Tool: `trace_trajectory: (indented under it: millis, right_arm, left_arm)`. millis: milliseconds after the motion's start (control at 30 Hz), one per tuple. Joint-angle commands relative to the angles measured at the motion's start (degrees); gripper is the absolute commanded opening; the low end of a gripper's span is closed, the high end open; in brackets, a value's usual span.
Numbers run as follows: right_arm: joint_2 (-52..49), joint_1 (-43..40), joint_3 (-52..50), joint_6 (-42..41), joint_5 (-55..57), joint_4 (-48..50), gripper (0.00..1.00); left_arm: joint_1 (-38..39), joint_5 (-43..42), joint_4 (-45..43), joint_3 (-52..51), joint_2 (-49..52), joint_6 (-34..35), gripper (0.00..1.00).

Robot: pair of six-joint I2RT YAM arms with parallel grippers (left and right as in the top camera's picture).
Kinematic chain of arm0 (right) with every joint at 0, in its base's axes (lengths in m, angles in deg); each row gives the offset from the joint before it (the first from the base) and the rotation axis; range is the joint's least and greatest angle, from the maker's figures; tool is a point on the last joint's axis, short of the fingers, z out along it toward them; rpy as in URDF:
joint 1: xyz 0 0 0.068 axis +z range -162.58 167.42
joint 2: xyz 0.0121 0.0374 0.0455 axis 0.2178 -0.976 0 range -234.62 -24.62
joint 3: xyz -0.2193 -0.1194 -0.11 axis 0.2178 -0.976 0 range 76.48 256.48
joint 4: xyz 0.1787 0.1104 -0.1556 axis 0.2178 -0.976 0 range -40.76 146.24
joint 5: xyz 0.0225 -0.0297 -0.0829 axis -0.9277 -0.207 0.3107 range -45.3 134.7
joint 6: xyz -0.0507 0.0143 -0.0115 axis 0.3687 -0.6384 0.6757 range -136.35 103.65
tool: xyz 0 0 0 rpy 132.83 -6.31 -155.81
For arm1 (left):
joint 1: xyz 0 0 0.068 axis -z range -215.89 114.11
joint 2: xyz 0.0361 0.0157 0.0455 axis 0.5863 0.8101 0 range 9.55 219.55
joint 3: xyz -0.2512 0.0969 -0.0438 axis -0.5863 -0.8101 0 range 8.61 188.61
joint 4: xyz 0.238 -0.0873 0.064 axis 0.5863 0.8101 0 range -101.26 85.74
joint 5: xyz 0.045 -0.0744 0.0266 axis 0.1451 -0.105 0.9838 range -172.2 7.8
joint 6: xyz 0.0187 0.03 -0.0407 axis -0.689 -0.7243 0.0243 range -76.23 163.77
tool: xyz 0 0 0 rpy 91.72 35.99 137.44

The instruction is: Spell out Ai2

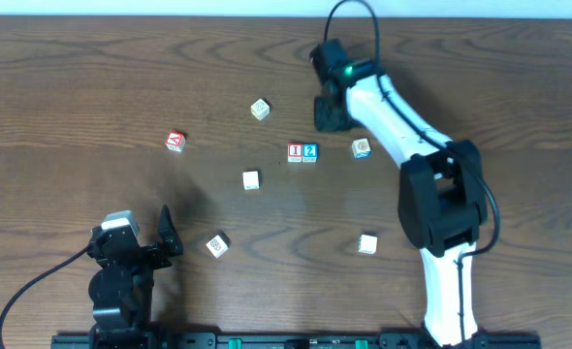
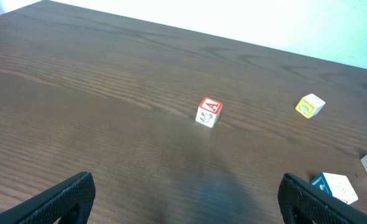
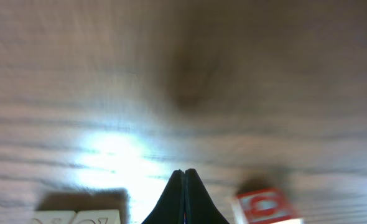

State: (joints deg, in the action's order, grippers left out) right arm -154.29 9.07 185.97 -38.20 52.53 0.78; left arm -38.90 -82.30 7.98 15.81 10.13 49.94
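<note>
The red "A" block (image 1: 174, 142) sits alone at the left of the table; it also shows in the left wrist view (image 2: 209, 112). The red "i" block (image 1: 295, 152) and the blue "2" block (image 1: 309, 152) stand touching side by side at the centre. My right gripper (image 1: 325, 118) is shut and empty, hovering just behind and to the right of that pair; its closed fingertips (image 3: 184, 171) show in the right wrist view above bare wood. My left gripper (image 1: 160, 237) is open and empty at the front left, its fingers wide apart (image 2: 183, 193).
Loose blocks lie around: a yellow one (image 1: 259, 109) at the back, a white one (image 1: 251, 179) in the middle, one (image 1: 362, 147) right of the pair, one (image 1: 218, 244) near my left gripper, one (image 1: 367, 243) at the front right. A red-faced block (image 3: 267, 206) is beside my right fingers.
</note>
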Motion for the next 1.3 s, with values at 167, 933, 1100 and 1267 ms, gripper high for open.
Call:
trace_trajectory:
  millis: [167,933,1100,1267]
  right_arm:
    - [6.51,-3.23,9.29,7.32,2.45,-7.39,0.01]
    - [48.33,-2.82,-12.57,10.05,2.86,-22.23,0.02]
    - [61.13,-2.82,-24.33,8.57,2.21,-21.07,0.02]
    - [73.81,-2.82,-33.68,7.21,0.72,-21.97,0.02]
  left_arm:
    - [-0.24,-0.57,0.44,-1.27,-0.33,-0.31,0.95]
    - [-0.24,-0.57,0.44,-1.27,-0.33,-0.31,0.95]
    - [-0.24,-0.57,0.42,-1.27,-0.33,-0.31,0.95]
    - [-0.24,-0.57,0.44,-1.27,-0.33,-0.31,0.95]
